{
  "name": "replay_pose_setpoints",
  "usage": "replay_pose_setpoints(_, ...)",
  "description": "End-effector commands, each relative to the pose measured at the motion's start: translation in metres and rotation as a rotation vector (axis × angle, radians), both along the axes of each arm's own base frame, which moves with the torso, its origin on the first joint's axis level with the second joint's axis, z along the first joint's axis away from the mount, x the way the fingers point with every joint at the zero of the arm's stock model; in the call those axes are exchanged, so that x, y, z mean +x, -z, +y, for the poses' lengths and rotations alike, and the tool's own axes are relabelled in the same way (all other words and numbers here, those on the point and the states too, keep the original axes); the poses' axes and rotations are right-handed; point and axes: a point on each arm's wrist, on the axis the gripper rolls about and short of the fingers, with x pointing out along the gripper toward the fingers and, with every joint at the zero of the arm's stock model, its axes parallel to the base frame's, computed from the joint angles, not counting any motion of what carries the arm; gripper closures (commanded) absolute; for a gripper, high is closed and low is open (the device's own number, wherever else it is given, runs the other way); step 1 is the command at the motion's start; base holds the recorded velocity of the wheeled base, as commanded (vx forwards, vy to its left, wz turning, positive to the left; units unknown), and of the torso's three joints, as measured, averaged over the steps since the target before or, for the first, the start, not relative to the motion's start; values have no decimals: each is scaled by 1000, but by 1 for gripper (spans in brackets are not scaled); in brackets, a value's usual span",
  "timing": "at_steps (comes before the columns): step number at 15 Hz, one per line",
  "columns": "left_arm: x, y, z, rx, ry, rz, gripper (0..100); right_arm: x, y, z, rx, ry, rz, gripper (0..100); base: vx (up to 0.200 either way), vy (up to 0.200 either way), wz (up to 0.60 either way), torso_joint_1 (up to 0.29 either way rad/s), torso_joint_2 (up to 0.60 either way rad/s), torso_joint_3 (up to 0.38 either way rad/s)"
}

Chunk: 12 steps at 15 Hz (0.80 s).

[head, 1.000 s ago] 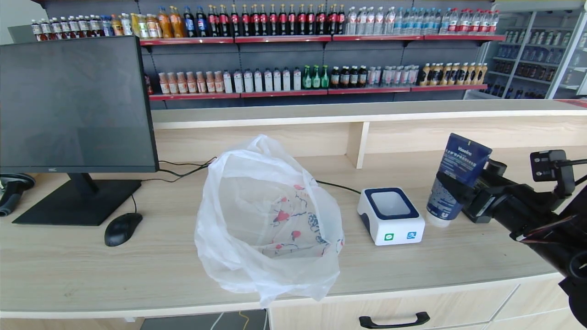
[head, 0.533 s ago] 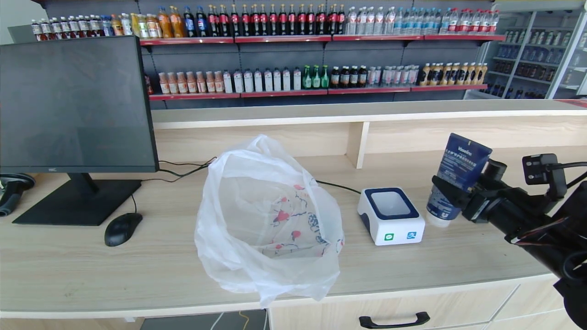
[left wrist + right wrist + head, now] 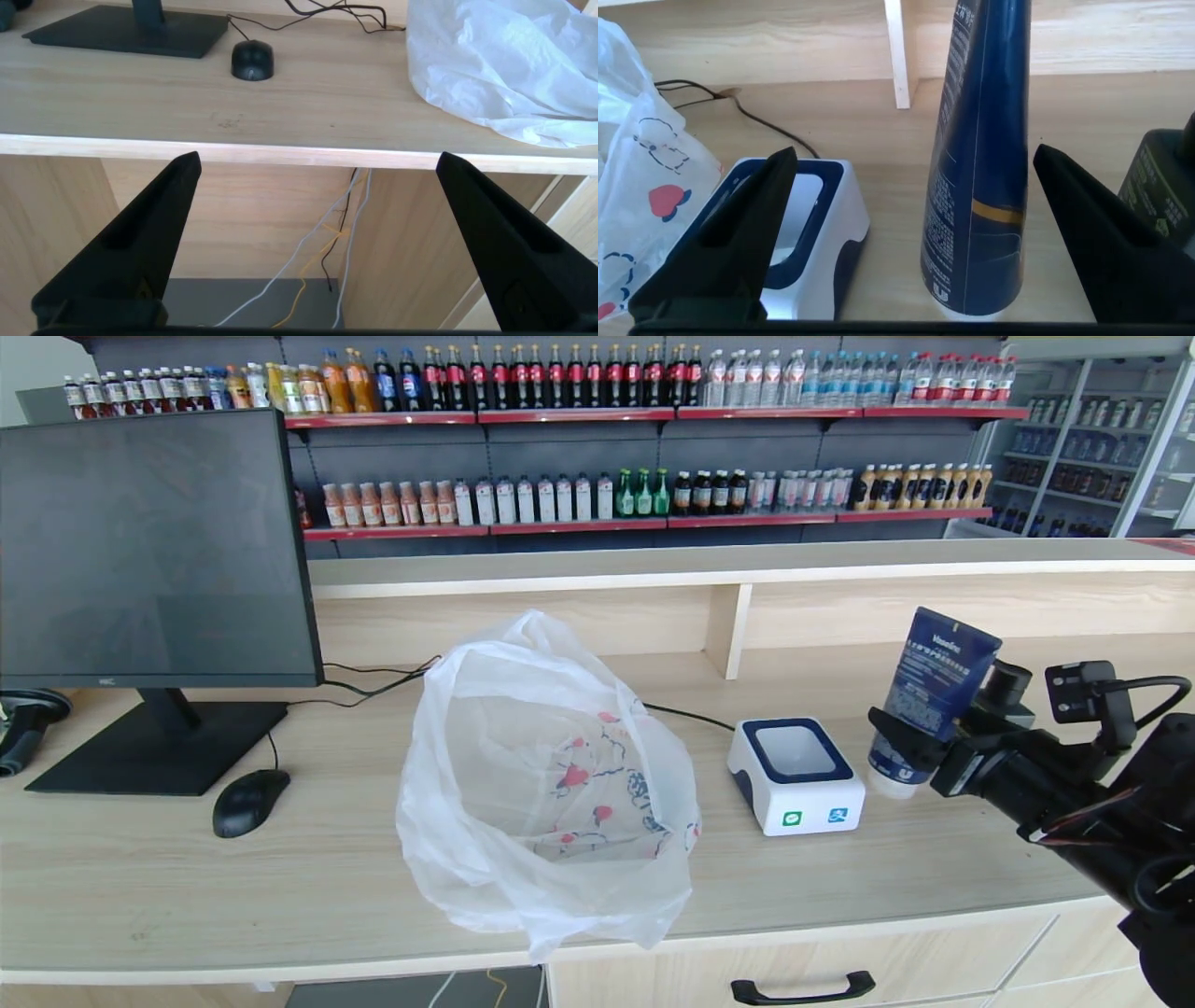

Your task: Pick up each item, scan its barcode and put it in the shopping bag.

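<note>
Right gripper [image 3: 912,154] wide open astride the tube [image 3: 980,187], near the counter's [image 3: 934,859] right edge. Centre it, then close gently.

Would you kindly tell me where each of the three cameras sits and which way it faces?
Head view: on the robot's head, facing forward and down at the counter; right arm with right gripper at the blue tube.
Left wrist view: in front of the counter's edge, facing across it to mouse and shopping bag; left gripper open.
Right wrist view: at counter height, facing the tube, which stands between its open jaws, beside the scanner.
Shared: head and right wrist views both show tube, scanner, bag.
</note>
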Motion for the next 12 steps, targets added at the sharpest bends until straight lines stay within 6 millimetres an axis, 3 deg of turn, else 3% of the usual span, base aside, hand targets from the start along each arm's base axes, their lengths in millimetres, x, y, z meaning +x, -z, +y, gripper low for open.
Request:
replay_pose_setpoints(1,0,0,0,-1,-1,0,0,-1,2,2,-1,-8,8,0,0,0,0,0,0,0)
replay_pose_setpoints(12,0,0,0,1,-1,0,0,4,16,3,-7,-11,59,0,0,0,0,0,0,0)
